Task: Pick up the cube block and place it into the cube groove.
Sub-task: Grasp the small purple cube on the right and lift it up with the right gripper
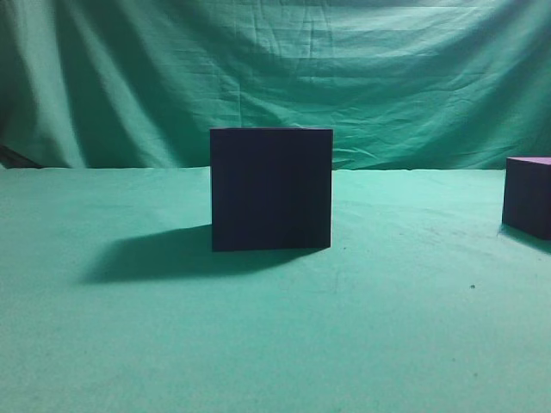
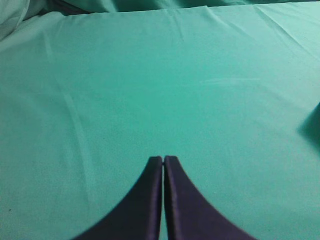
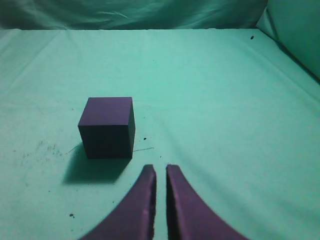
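My left gripper [image 2: 163, 159]: two dark purple-black fingers, each wide at the base and curving inward to a narrow, blunt, squared tip.
Left finger surface: smooth and matte, no screws, cables or markings showing.
My right gripper [image 3: 160, 169]: the same pair of curved fingers, here a clearer purple.
Right finger edges [image 3: 148, 200]: the inner faces look slightly rough and paler along the seam.
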